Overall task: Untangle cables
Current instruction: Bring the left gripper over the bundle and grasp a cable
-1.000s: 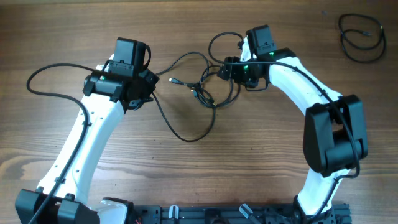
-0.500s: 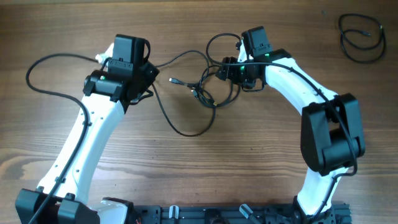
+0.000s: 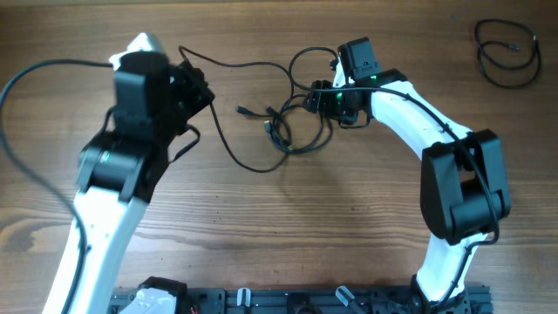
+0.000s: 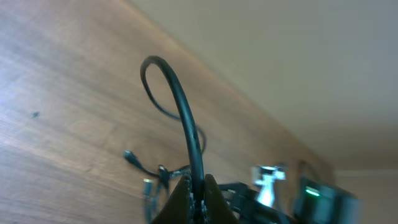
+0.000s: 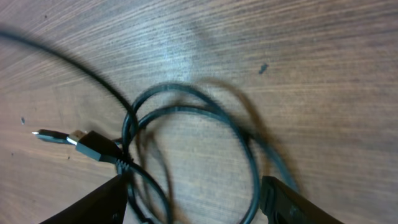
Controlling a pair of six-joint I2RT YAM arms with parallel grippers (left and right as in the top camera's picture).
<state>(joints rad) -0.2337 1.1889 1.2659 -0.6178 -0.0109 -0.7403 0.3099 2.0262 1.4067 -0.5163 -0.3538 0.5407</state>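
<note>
Two arms work over a wooden desk (image 3: 366,227), one at each side. At the left, the left pincer (image 4: 196,190) is raised off the desk and clenched on one black cable (image 4: 183,118). In the left wrist view the fingertips press together on this cable, which rises from them in a tall arch and drops back toward the desk. In the overhead view the same cable runs from the pincer to the right along the far side of the desk and joins the cables (image 3: 281,129). These lie as a knotted bundle on the desk between the two arms, nearer the right one. A slack loop (image 3: 253,166) hangs out of the bundle toward the near left. A plug (image 3: 242,111) lies on the desk just left of the knot, pointing left. The right pincer (image 5: 194,183) is low over the right edge of the bundle and is released. In the right wrist view its fingers (image 5: 106,202) stand wide apart with two overlapping loops of cable lying on the desk between them. Neither finger is seen pressing on a loop. A separate coil (image 3: 507,45) of black cable lies at the far right corner of the desk, well apart from the bundle and from both arms.
</note>
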